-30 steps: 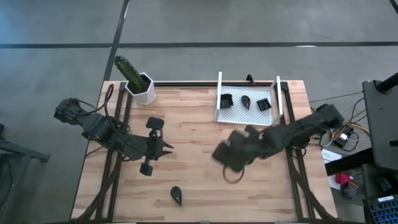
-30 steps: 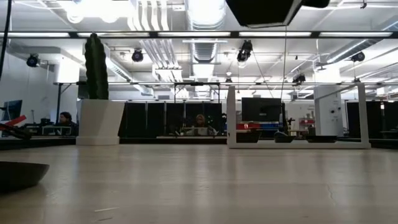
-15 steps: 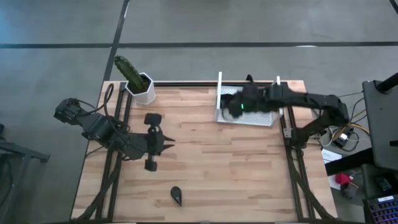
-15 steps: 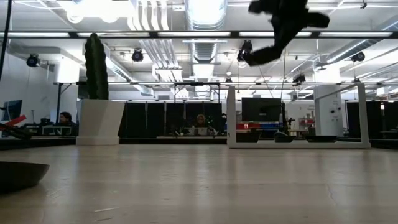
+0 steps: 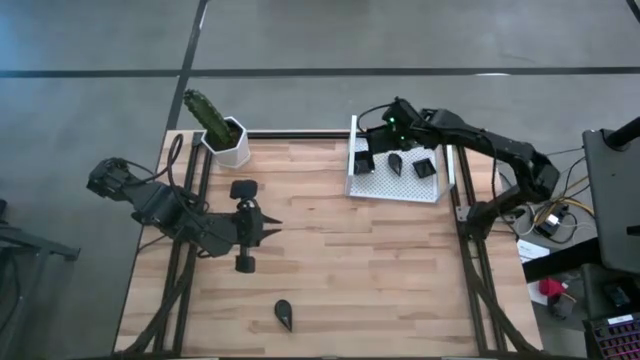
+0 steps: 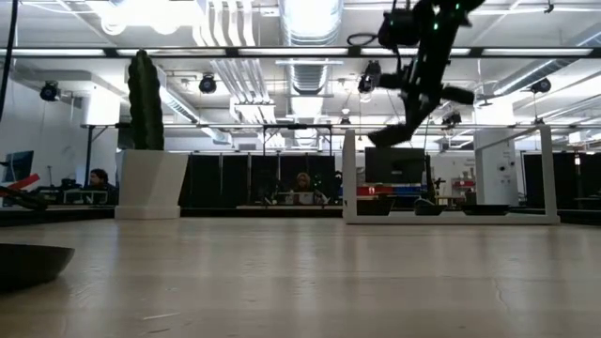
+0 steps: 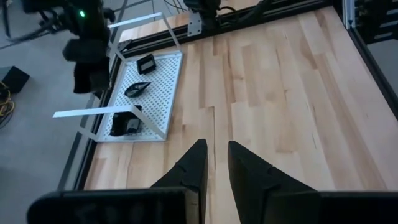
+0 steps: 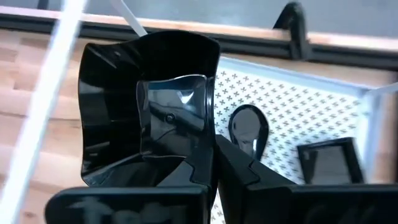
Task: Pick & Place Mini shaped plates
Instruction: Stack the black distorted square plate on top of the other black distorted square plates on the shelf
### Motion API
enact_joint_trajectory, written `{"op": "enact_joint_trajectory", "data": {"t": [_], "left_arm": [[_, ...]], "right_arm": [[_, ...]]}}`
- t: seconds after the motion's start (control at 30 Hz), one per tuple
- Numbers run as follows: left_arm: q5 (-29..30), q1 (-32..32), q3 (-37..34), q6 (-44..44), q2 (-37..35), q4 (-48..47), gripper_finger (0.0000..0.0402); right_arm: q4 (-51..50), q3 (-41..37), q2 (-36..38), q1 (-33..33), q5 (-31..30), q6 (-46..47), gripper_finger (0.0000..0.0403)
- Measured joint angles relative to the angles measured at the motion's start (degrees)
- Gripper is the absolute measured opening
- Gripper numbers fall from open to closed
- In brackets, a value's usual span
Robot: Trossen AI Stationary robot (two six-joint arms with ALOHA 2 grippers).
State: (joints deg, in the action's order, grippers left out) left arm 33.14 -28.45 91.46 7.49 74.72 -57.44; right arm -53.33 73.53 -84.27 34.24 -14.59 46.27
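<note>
My right gripper hovers over the far left part of the white perforated tray and is shut on a glossy black square mini plate. The low view shows that plate high above the tray. On the tray lie a teardrop plate and a square plate; a dark square sits under the gripper. One teardrop plate rests on the table near its near edge. My left gripper waits over the table's left half, fingers a narrow gap apart, holding nothing. My right gripper pinches the square plate by one rim between its two fingers, one finger lying against the dish's hollow face. The fingers slant down from above. The plate is lifted clear of the tray, tilted, and hangs below the fingertips.
A white hexagonal pot with a green cactus stands at the far left corner. The tray has upright white wire frames at both ends. Bare wood lies between the tray and the near edge. People sit in the room beyond.
My right arm has swung from above the middle of the table toward the far edge, carrying the plate, and now hangs over the tray's far left part. In the low view the gripper has come into sight and dropped lower over the tray.
</note>
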Motion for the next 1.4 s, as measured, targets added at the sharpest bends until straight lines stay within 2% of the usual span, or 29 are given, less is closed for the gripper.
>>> {"op": "enact_joint_trajectory", "data": {"t": [0.27,0.57,0.97,1.4], "left_arm": [[1.0,0.4,0.0,1.4,0.0,0.0,0.0058],[1.3,0.8,0.0,2.4,0.0,0.0,0.0058],[1.5,1.1,0.0,3.0,0.0,0.0,0.0058],[1.5,1.1,0.0,3.6,0.0,-0.1,0.0058]], "right_arm": [[13.8,-7.5,-4.5,1.0,5.5,-0.8,0.0008],[22.8,-10.4,-10.7,1.0,10.3,-0.5,0.0008],[23.6,-10.1,-13.7,1.0,13.6,0.0,0.0011],[21.3,-8.0,-13.1,1.0,13.6,0.2,0.0108]]}}
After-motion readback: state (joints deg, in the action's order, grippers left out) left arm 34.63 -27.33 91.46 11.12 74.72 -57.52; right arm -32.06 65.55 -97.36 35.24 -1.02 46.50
